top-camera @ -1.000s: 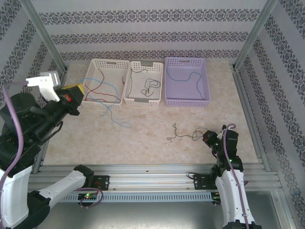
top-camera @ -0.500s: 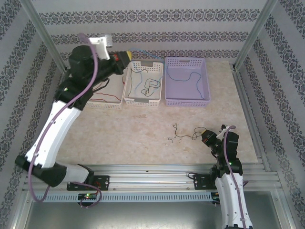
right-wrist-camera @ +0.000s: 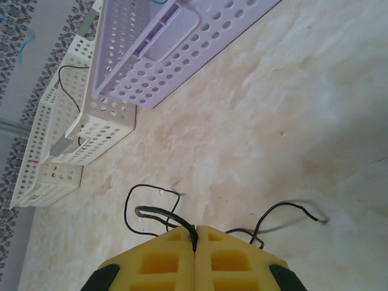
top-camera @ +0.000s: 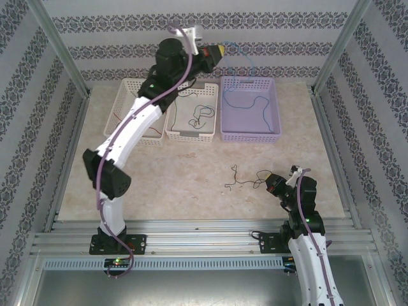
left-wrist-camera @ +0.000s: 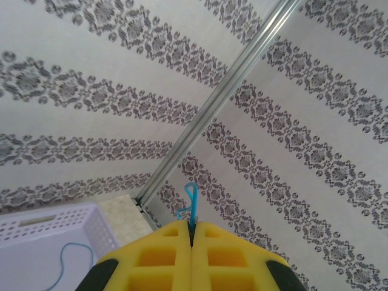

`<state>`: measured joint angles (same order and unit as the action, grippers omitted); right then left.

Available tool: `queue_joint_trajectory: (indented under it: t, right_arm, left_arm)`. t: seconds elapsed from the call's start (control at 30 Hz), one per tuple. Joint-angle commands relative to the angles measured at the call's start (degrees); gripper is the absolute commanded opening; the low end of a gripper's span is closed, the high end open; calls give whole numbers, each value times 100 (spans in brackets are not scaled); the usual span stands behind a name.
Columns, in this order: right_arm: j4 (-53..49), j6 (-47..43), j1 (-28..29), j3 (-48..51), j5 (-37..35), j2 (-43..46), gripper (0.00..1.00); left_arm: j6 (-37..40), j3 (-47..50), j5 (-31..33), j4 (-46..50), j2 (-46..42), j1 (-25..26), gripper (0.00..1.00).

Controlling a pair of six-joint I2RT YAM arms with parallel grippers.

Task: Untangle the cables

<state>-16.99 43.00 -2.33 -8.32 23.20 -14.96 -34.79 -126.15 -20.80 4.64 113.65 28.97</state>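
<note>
Hanging in a high arc against the back wall, the blue cable (top-camera: 257, 100) is the longest thing to follow. Hair-thin, it runs from the left gripper (top-camera: 220, 49), raised up by the wallpaper, down toward the purple basket (top-camera: 250, 138). The black cable (top-camera: 248, 183) is shorter. It lies kinked and looped on the bare table (top-camera: 159, 185), with one end at the right gripper (top-camera: 273, 185), low near the table's right side.

From above, the fingers are too small to judge. The left wrist camera shows the left gripper (left-wrist-camera: 191, 233) with its yellow pads pressed flat together on the blue cable (left-wrist-camera: 191, 203), a short tail poking out of the seam. The right wrist camera shows the right gripper (right-wrist-camera: 194, 236) likewise clenched on the black cable (right-wrist-camera: 154, 210), loops spilling out on both sides.

The purple basket holds a separate blue cable in loose curves. The middle white basket (top-camera: 191, 135), touching it on the left, holds a second black cable (top-camera: 201, 115), coiled. The left white basket (top-camera: 121, 105) sits partly behind the left arm, and I cannot tell its contents.
</note>
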Motion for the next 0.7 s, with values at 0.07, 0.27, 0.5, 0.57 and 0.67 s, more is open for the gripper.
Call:
queue_joint_trajectory:
  t: [0.07,0.27,0.5,0.57,0.67]
  right_arm:
    - [-16,-102,151,58,-114,121,0]
    - [-10,-101,266,23,-88,140,0]
    - [-14,-126,369,-31,-96,178,0]
    - [5,-130,388,-37,-104,169,0]
    - [21,-143,430,-36,-138,144,0]
  left_arm:
    - [88,-1571,109,328,1309,214,0]
    - [-59,-2964,414,587,2793,272,0]
    - [-231,-2925,542,474,3521,282,0]
    - [-230,-2891,523,543,3643,276,0]
    - [-205,-2828,472,658,3766,287,0]
